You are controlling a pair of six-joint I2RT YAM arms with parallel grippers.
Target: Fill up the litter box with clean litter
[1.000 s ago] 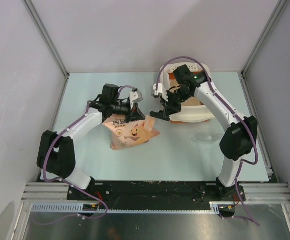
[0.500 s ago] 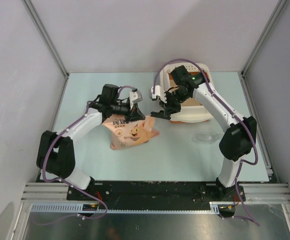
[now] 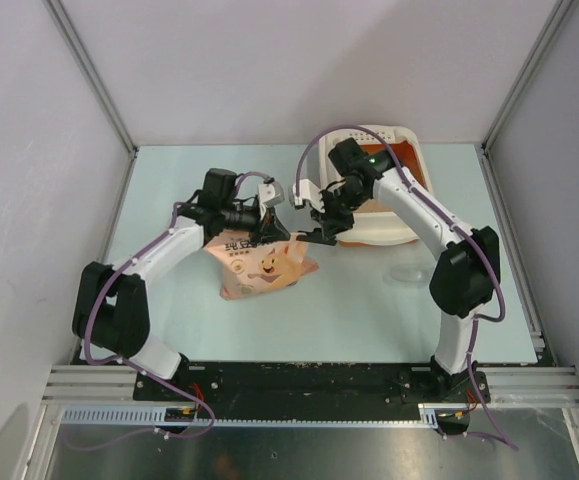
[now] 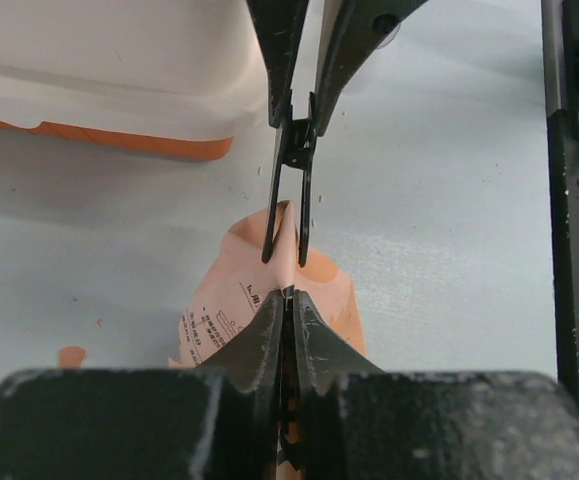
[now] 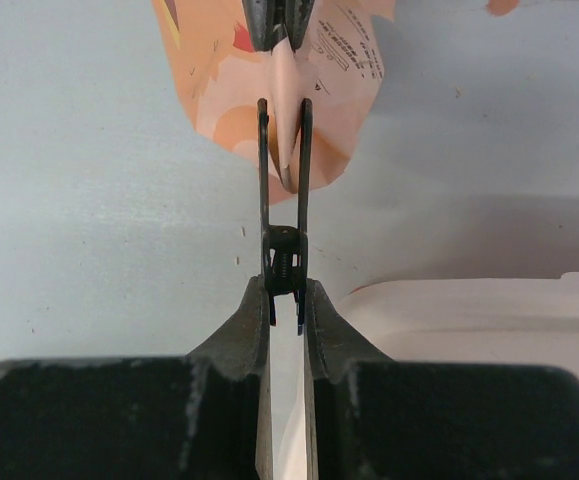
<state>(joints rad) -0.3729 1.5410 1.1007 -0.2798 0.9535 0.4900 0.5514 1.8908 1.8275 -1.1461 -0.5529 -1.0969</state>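
Observation:
The pink-peach litter bag point(image 3: 261, 266) lies on the table left of centre. My left gripper point(image 3: 274, 228) is shut on its folded top edge, as the left wrist view shows point(image 4: 287, 296). My right gripper point(image 3: 315, 231) is shut on the handles of the small black clip point(image 5: 284, 215), squeezing it. The clip's prongs stand spread on either side of the bag's top corner point(image 5: 285, 140). The clip also shows in the left wrist view point(image 4: 291, 185). The litter box point(image 3: 397, 190), cream outside and orange inside, sits at the back right, partly hidden by my right arm. A few loose specks, likely litter, are visible on the table.
A clear plastic item point(image 3: 409, 272) lies on the table in front of the litter box. The box's cream rim point(image 5: 489, 320) is close beside my right gripper. Grey walls and metal posts enclose the table on three sides.
My right arm's elbow and wrist have swung left, uncovering more of the litter box. Its gripper stays with the clip at the bag's top. My left arm and the bag have not moved.

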